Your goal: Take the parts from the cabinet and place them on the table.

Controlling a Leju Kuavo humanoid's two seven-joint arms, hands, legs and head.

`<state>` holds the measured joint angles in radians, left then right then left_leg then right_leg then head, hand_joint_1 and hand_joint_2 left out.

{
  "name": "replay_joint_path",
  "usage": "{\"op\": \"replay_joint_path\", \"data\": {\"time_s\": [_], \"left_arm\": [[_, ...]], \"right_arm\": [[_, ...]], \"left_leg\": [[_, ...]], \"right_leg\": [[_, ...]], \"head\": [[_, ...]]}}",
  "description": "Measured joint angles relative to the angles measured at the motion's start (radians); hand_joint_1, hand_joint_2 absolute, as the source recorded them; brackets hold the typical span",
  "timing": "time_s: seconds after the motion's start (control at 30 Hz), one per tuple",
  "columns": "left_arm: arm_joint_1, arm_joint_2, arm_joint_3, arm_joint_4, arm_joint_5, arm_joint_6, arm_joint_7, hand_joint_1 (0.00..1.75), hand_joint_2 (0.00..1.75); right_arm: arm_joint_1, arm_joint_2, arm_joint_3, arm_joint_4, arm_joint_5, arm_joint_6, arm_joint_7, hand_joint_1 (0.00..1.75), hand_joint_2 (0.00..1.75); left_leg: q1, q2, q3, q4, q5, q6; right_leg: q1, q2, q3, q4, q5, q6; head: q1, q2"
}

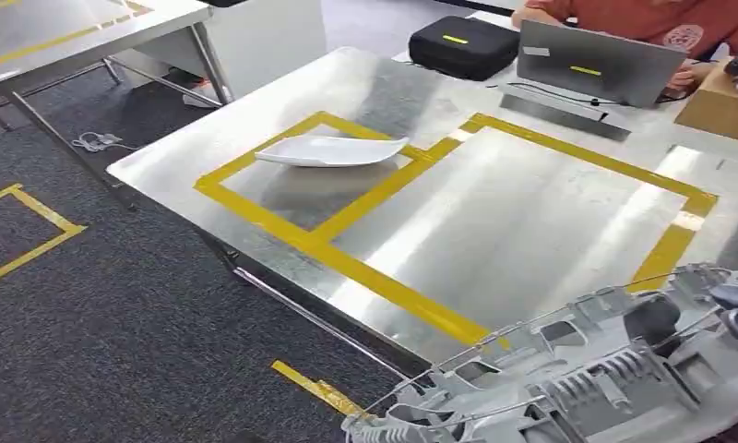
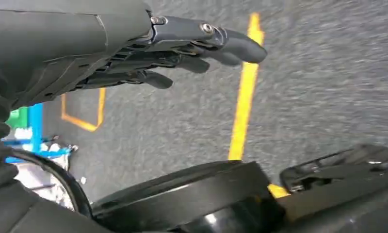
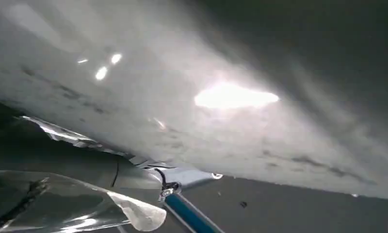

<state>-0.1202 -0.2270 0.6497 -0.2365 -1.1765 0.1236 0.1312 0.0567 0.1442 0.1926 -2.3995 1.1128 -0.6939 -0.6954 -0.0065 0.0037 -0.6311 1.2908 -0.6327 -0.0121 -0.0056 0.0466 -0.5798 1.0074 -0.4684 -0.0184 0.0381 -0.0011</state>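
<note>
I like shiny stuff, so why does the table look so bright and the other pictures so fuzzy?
Head view: the metal table mirrors the room lights in pale streaks. Right wrist view: a white glare spot on a smeared grey surface. Left wrist view: the carpet is streaked with motion blur, while the left hand looks sharper.

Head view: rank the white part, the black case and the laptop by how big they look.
1. laptop
2. white part
3. black case
Part and case look close; the case sits farther away, so that order is unsure.
</note>
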Motion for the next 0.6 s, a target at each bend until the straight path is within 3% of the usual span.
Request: {"op": "replay_joint_path", "data": {"time_s": [0.07, 0.1, 0.13, 0.2, 0.27, 0.3, 0.33, 0.37, 0.43, 0.47, 0.5, 0.53, 0.57, 0.6], "left_arm": [[0.003, 0.000, 0.000, 0.000, -0.002, -0.006, 0.002, 0.00, 1.75], [0.007, 0.001, -0.001, 0.000, -0.003, -0.016, 0.003, 0.00, 1.75], [0.011, 0.004, -0.001, 0.000, -0.003, -0.024, 0.003, 0.00, 1.75], [0.009, 0.005, -0.001, 0.000, -0.001, -0.033, 0.003, 0.00, 1.75], [0.008, 0.005, -0.002, 0.000, 0.000, -0.037, 0.003, 0.00, 1.75], [0.007, 0.003, -0.003, 0.000, 0.000, -0.040, 0.003, 0.00, 1.75], [0.008, 0.005, -0.003, 0.000, 0.000, -0.040, 0.003, 0.00, 1.75], [0.010, 0.006, -0.005, 0.000, -0.001, -0.045, 0.003, 0.00, 1.75], [0.012, 0.010, -0.005, 0.000, -0.001, -0.048, 0.003, 0.00, 1.75], [0.012, 0.011, -0.006, 0.000, -0.001, -0.048, 0.003, 0.00, 1.75], [0.011, 0.012, -0.006, 0.000, -0.001, -0.049, 0.003, 0.00, 1.75], [0.011, 0.013, -0.007, 0.000, -0.001, -0.049, 0.003, 0.00, 1.75], [0.010, 0.013, -0.007, 0.000, -0.001, -0.049, 0.003, 0.00, 1.75], [0.010, 0.013, -0.008, 0.000, -0.001, -0.050, 0.005, 0.00, 1.75]], "right_arm": [[0.000, 0.000, 0.000, 0.000, 0.002, 0.000, 0.000, 1.75, 1.75], [0.000, 0.000, 0.000, 0.000, 0.003, 0.000, 0.000, 1.75, 1.75], [0.001, 0.000, 0.000, 0.000, 0.008, 0.000, 0.000, 1.75, 1.75], [0.005, 0.000, 0.001, 0.000, 0.016, 0.000, 0.000, 1.75, 1.75], [0.011, 0.000, 0.001, -0.001, 0.021, 0.000, 0.000, 1.75, 1.75], [0.015, 0.000, 0.001, -0.002, 0.023, 0.000, 0.000, 1.75, 1.75], [0.011, 0.000, 0.001, -0.003, 0.026, 0.000, 0.000, 1.75, 1.75], [0.011, 0.000, 0.001, -0.003, 0.027, 0.000, 0.000, 1.75, 1.75], [0.014, 0.000, 0.001, -0.003, 0.028, 0.000, 0.000, 1.75, 1.75], [0.014, 0.000, 0.001, -0.002, 0.028, 0.000, 0.000, 1.75, 1.75], [0.014, 0.000, 0.001, -0.002, 0.029, 0.000, 0.000, 1.75, 1.75], [0.014, 0.000, 0.001, -0.002, 0.029, 0.000, 0.000, 1.75, 1.75], [0.014, 0.000, 0.001, -0.003, 0.029, 0.000, 0.000, 1.75, 1.75], [0.014, 0.000, 0.001, -0.003, 0.029, 0.000, 0.000, 1.75, 1.75]], "left_leg": [[0.001, -0.015, 0.063, -0.158, 0.105, 0.008], [0.003, -0.052, 0.094, -0.245, 0.147, 0.012], [0.007, -0.097, 0.100, -0.262, 0.134, 0.015], [0.005, -0.083, 0.105, -0.288, 0.124, 0.020], [0.006, -0.065, 0.106, -0.299, 0.132, 0.030], [0.012, -0.044, 0.112, -0.310, 0.139, 0.036], [0.012, -0.034, 0.115, -0.316, 0.141, 0.042], [0.011, -0.020, 0.114, -0.316, 0.141, 0.043], [0.008, 0.014, 0.112, -0.315, 0.140, 0.045], [0.008, 0.028, 0.112, -0.314, 0.139, 0.045], [0.008, 0.043, 0.114, -0.314, 0.137, 0.044], [0.008, 0.055, 0.116, -0.314, 0.135, 0.043], [0.009, 0.066, 0.119, -0.312, 0.132, 0.039], [0.009, 0.075, 0.122, -0.310, 0.128, 0.034]], "right_leg": [[0.000, 0.032, 0.003, 0.003, 0.000, 0.001], [-0.001, 0.045, 0.003, 0.003, 0.001, 0.002], [0.003, 0.055, -0.003, 0.006, 0.003, 0.008], [-0.004, 0.076, -0.023, 0.007, 0.013, 0.022], [-0.004, 0.097, -0.028, 0.000, 0.021, 0.037], [-0.004, 0.071, -0.040, 0.011, 0.011, 0.038], [0.001, 0.014, -0.055, 0.043, -0.015, 0.042], [0.001, -0.017, -0.085, 0.108, -0.051, 0.046], [-0.004, -0.038, -0.164, 0.274, -0.118, 0.052], [-0.007, -0.040, -0.180, 0.311, -0.122, 0.055], [-0.007, -0.043, -0.171, 0.294, -0.101, 0.057], [-0.008, -0.048, -0.138, 0.238, -0.066, 0.058], [-0.009, -0.060, -0.085, 0.141, -0.021, 0.058], [-0.009, -0.088, -0.029, 0.043, 0.015, 0.057]], "head": [[0.000, 0.000], [0.000, 0.000], [0.001, 0.000], [-0.002, 0.000], [-0.001, 0.000], [-0.002, 0.000], [0.008, 0.000], [0.010, 0.000], [0.009, 0.000], [0.010, 0.000], [0.009, 0.000], [0.010, 0.000], [0.010, 0.000], [0.010, 0.000]]}}
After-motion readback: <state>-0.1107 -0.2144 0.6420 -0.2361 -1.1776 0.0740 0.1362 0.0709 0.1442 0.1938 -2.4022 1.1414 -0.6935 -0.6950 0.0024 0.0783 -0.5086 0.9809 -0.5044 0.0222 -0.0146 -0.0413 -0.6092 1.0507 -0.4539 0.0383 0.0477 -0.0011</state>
